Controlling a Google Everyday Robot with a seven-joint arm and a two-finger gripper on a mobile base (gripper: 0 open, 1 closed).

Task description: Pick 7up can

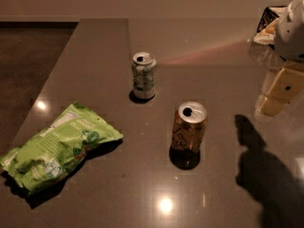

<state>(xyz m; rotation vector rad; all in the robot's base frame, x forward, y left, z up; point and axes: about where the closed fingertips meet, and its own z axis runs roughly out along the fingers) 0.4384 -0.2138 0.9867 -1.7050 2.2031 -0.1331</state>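
The 7up can (143, 75) stands upright on the dark counter (95, 46), a white and silver can with green markings and a silver top with an open mouth. My gripper (278, 91) hangs at the right edge of the view, above the counter, well to the right of the 7up can and apart from it. Its cream-coloured fingers (285, 84) point down and left. It holds nothing that I can see.
A brown-gold can (190, 127) stands upright in front and to the right of the 7up can, between it and the gripper. A green chip bag (54, 148) lies at the front left. The counter's left edge drops to a dark floor (28, 56). A box-like object (268, 23) sits at the back right.
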